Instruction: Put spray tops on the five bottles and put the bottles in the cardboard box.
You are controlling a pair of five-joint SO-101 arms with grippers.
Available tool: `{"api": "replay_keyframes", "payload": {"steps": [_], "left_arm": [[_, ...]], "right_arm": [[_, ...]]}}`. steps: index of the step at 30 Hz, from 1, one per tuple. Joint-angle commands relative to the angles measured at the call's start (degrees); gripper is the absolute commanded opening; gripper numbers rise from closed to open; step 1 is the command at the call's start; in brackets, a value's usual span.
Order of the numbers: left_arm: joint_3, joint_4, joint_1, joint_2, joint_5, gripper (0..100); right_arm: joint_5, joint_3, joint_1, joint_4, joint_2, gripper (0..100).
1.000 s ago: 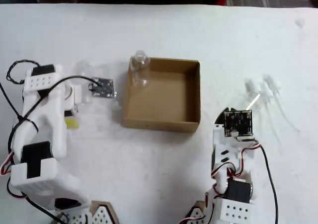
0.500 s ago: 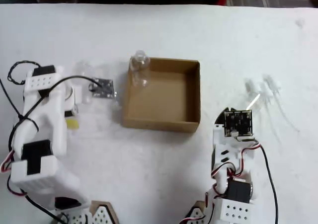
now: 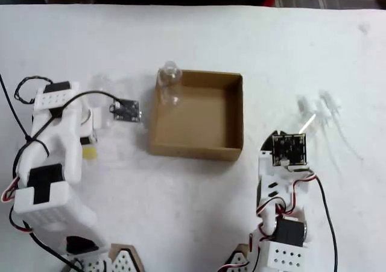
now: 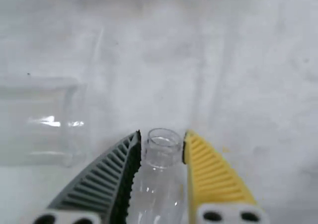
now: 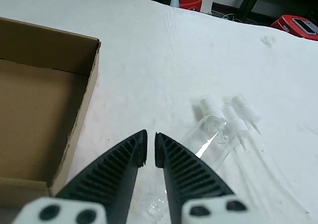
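On the left, the left gripper (image 4: 161,134) pinches the neck of a clear, round bottle (image 4: 158,189). The brown cardboard box (image 3: 196,148) sits in the middle. On the right, the right gripper (image 5: 150,147) is almost closed, holding nothing.

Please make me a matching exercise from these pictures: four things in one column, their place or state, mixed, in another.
1 left gripper
2 right gripper
3 spray tops
4 cardboard box

A lying loose on the table, near the right gripper
B shut, empty
C open on top, in the table's middle
D shut on a bottle neck

Pairs: 1-D, 2-B, 3-A, 4-C
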Motion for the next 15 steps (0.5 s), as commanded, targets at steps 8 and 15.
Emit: {"api": "replay_keyframes", "payload": {"steps": [8,15], "left_arm": [[-4.7,9.6,3.2,-3.6,-0.4,3],[-13.6,26.6,7.1,-15.1,1.7,2]], "right_arm": [[0.5,0.4,-0.4,-1.0,0.0,2.1],[0.5,0.4,-0.4,-1.0,0.0,2.1]]}}
